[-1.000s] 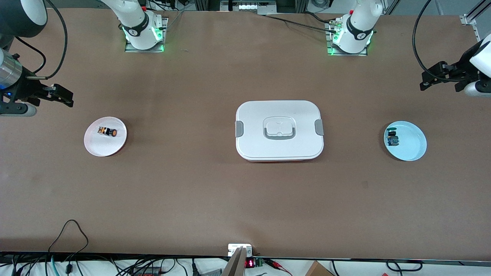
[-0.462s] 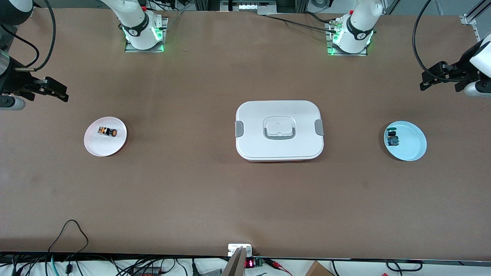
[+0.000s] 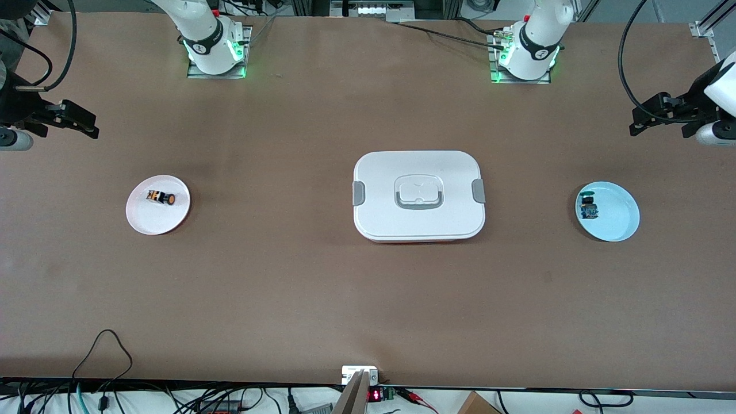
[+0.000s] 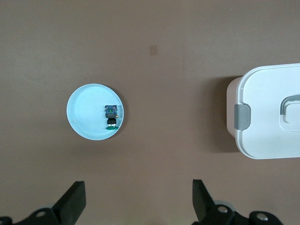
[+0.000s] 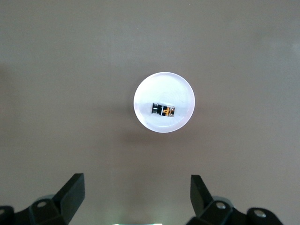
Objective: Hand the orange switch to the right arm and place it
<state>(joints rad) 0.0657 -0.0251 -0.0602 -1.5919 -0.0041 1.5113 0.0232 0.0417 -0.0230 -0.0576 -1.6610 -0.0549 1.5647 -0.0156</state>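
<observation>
The orange switch (image 3: 161, 198) lies on its side on a small white plate (image 3: 156, 223) toward the right arm's end of the table. It also shows in the right wrist view (image 5: 163, 110), on the plate (image 5: 164, 85). My right gripper (image 3: 86, 122) is open and empty, up in the air over the table's end, apart from the plate; its jaws (image 5: 137, 187) stand wide. My left gripper (image 3: 637, 122) is open and empty and waits over the left arm's end of the table, as the left wrist view (image 4: 139, 192) also shows.
A white lidded box (image 3: 418, 167) with grey latches sits mid-table. A pale blue plate (image 3: 618, 215) toward the left arm's end holds a small blue-bodied part with a green cap (image 3: 587, 208). Cables run along the table's near edge.
My right gripper has drawn away from the white plate, toward the table's end and up the front view. The switch, the plates and the left arm have not moved.
</observation>
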